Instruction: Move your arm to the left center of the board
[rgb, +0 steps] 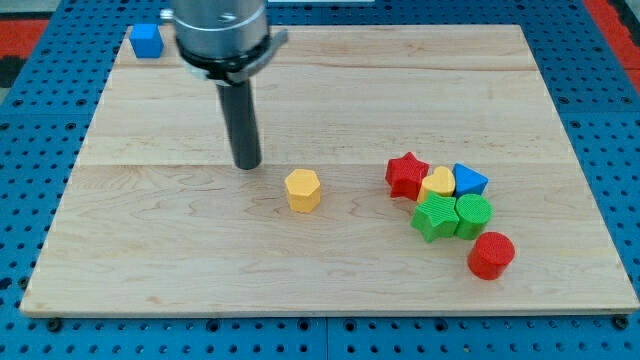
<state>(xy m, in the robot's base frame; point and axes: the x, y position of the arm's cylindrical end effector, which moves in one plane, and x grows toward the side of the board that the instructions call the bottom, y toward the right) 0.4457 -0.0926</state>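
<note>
My tip (247, 165), a bare rod with no jaws to open or close, rests left of the yellow hexagon block (302, 189), near the board (150, 250) centre; travel toward the view's left-centre edge seems unfinished, path unobstructed.

My tip (247, 165) is dark grey. The worktop (180, 250) is pale wood. Blocks: blue cube (147, 41), yellow hexagon (302, 189), red star (406, 175), yellow heart (438, 184), blue triangle (468, 181), green star (434, 216), green cylinder (473, 214), red cylinder (491, 254).

Blue pegboard surface (30, 150) around a pale wooden board (330, 290).
</note>
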